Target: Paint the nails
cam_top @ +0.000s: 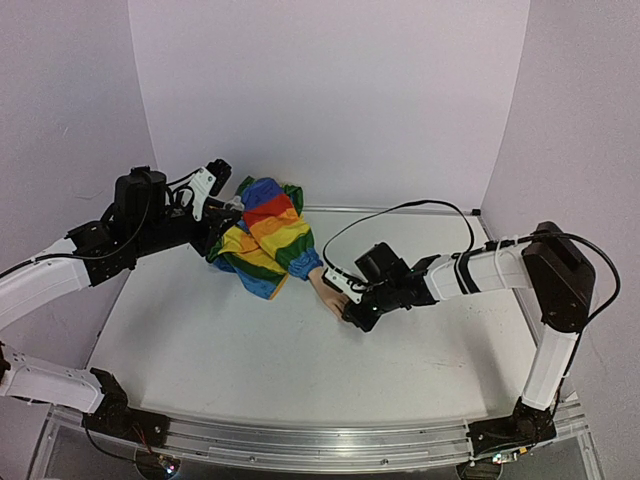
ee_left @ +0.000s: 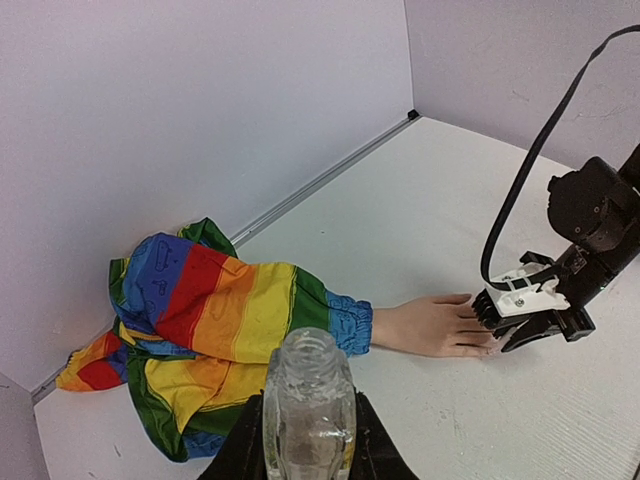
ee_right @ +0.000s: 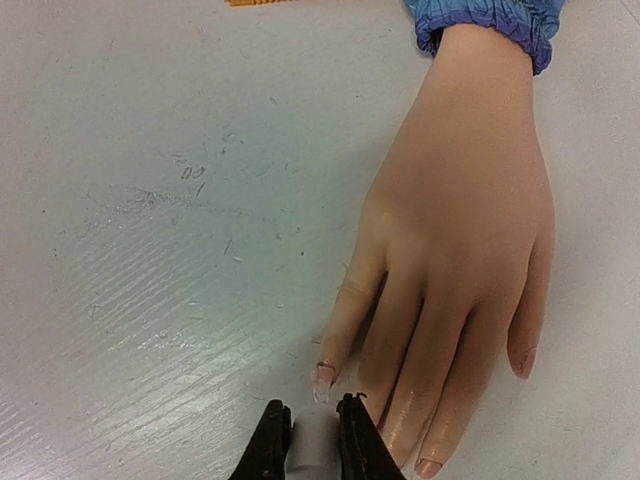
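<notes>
Clamped in the right gripper (ee_right: 310, 418), a whitish cap (ee_right: 312, 450) is held just beside the nails (ee_right: 322, 378), the mannequin hand (ee_right: 455, 220) being laid flat with fingers (ee_right: 430, 380) pointed toward it; the bottle (ee_left: 308, 380) is gripped by the farther left gripper (ee_left: 308, 447).

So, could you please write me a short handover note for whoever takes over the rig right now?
Left gripper: shut on the clear bottle, cap off, near the rainbow sleeve.
Right gripper: shut on a small white piece, probably the brush cap, right by the little finger's nail.
Mannequin hand: flat on the table, palm down.
Done: bottle opened; no colour shows on any nail, so coats cannot be judged.
Left: work across the nails, then recap.
</notes>
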